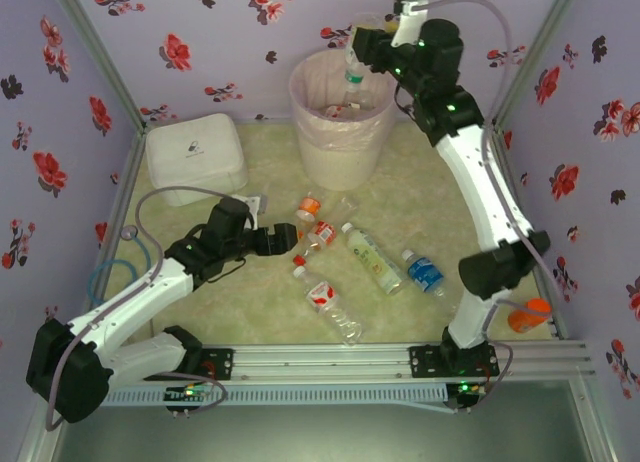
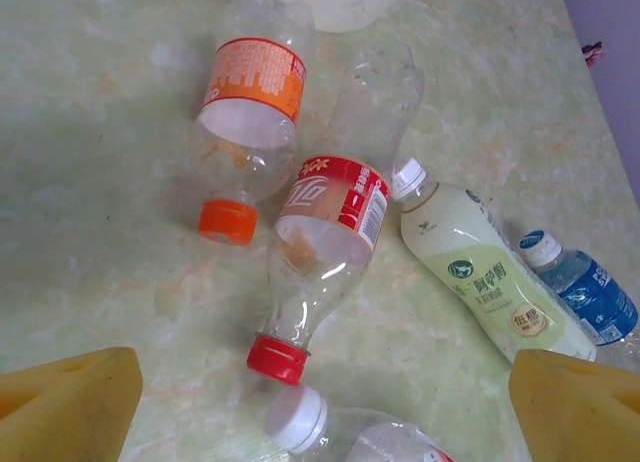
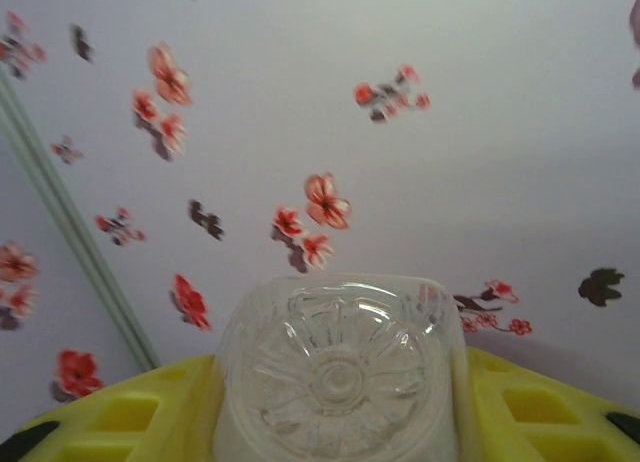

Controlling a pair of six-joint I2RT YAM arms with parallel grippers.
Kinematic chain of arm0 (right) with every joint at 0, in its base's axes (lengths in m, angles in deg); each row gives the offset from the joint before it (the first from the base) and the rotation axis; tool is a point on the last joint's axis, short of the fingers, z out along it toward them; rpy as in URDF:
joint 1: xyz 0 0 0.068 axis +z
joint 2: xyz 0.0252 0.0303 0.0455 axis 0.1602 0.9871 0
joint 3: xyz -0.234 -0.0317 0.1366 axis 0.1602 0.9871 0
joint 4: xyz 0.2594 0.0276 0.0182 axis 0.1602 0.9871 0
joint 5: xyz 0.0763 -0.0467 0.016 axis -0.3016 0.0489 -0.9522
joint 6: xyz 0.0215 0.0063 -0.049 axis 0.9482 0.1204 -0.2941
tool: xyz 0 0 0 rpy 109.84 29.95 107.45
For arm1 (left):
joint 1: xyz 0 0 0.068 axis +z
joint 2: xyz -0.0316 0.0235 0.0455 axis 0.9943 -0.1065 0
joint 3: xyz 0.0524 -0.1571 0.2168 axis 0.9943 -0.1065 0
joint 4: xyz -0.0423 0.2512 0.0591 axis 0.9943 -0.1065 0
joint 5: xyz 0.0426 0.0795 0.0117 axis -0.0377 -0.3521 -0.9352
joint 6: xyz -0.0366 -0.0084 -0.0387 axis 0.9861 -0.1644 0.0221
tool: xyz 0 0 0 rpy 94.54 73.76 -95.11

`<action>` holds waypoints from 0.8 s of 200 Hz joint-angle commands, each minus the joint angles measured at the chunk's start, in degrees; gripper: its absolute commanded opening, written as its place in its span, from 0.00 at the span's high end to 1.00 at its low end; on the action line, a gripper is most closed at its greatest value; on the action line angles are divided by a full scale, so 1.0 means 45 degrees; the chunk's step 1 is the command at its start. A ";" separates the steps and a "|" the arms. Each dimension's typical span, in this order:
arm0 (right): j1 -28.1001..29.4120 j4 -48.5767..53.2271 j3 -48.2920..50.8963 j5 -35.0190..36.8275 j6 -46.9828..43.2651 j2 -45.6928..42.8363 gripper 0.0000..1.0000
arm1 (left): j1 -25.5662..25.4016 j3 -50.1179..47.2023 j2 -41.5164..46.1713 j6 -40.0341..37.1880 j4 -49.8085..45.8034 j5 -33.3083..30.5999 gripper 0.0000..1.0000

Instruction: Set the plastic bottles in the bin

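Hanging over the bin [image 1: 340, 132] at 12 o'clock on the desk [image 1: 250, 317], the right claw [image 1: 362, 54] is clamped on a clear bottle [image 3: 340, 372]. The left claw [image 1: 288, 239] stands apart above loose bottles [image 2: 330, 207] at the bin's 6 o'clock.

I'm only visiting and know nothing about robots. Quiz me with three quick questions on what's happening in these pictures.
1. True or false: the right claw holds a bottle above the bin.
2. The left claw is: A) clamped on a bottle, B) open over the bottles lying on the table, C) down inside the bin.
3. Fill in: the bottle of pale green drink has a ___ cap.

Key: 1 true; 2 B; 3 white.
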 commanded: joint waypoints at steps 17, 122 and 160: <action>-0.0067 0.0887 -0.1744 0.0090 -0.0009 0.1911 1.00 | -0.0215 -0.0434 0.0282 0.0541 -0.0156 -0.0229 0.10; 0.0029 0.3348 -0.3653 -0.0850 0.0874 0.6010 1.00 | -0.0408 -0.0573 0.0109 0.0545 -0.0081 -0.0237 0.19; 0.0044 0.3851 -0.3726 -0.0782 0.0955 0.6462 0.69 | -0.0414 -0.0559 -0.0078 0.0584 -0.0020 -0.0228 0.12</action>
